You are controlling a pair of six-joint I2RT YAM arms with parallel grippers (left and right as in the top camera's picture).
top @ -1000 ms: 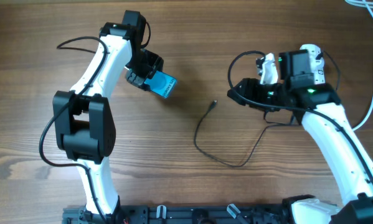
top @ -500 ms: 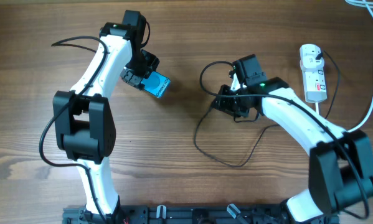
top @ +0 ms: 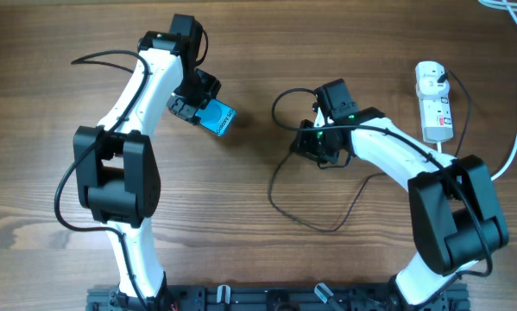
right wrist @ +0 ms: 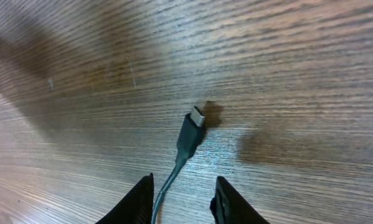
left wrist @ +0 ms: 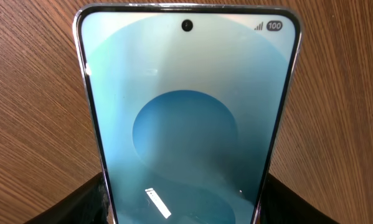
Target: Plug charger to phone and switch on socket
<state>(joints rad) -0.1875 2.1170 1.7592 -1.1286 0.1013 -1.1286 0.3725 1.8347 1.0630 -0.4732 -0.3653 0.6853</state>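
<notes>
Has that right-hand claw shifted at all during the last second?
Yes. The right gripper has swung away from the white socket on the table, ending above the charger's connector.

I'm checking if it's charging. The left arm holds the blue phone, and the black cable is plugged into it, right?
Not plugged in. The left arm holds the phone, but the right wrist view shows the charger lying unplugged on the table.

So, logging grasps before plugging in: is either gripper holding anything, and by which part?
Left gripper clamps the cyan-screened rectangular smartphone by its side edges near one end. Right gripper is open, straddling the thin black charger cable, holding nothing.
</notes>
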